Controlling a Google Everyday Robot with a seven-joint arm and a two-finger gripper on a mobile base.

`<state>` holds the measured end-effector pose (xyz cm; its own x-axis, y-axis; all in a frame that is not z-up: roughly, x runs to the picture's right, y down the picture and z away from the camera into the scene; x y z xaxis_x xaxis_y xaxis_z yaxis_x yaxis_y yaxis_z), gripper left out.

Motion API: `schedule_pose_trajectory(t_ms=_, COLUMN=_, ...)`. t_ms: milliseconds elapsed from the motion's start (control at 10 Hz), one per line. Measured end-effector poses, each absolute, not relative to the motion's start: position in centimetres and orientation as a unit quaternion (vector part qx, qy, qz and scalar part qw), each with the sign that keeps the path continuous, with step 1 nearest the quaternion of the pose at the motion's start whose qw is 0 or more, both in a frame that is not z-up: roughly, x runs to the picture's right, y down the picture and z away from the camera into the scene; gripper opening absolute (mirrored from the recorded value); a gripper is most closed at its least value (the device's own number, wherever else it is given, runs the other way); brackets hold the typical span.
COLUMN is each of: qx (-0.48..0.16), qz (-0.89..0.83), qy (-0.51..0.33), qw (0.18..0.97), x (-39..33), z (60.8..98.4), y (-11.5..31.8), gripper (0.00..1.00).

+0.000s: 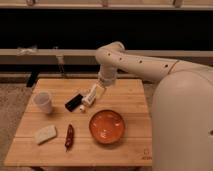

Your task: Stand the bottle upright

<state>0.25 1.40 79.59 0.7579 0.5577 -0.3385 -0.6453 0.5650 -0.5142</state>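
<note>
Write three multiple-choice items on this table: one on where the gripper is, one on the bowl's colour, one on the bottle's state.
1. Where is the gripper?
A. over the white cup
B. at the bottle, beyond the bowl
C. over the red pepper

2. What colour is the bowl?
A. blue
B. white
C. orange

3. How does the bottle stand?
A. slanted over, not upright
B. upright on its base
C. inside the bowl

Answers:
1 B: the arm ends at the bottle's upper end, beyond the bowl.
2 C: its inside and rim are orange.
3 A: its length runs on a slant across the wood.
</note>
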Motion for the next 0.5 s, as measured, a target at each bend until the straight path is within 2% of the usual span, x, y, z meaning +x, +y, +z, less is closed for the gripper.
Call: schedule_pose_trajectory(t_ms=500, qx=-0.319, qz=0.341, qy=0.069, qw=0.882, x=0.27, z=79.66, y=1.49, gripper=0.80)
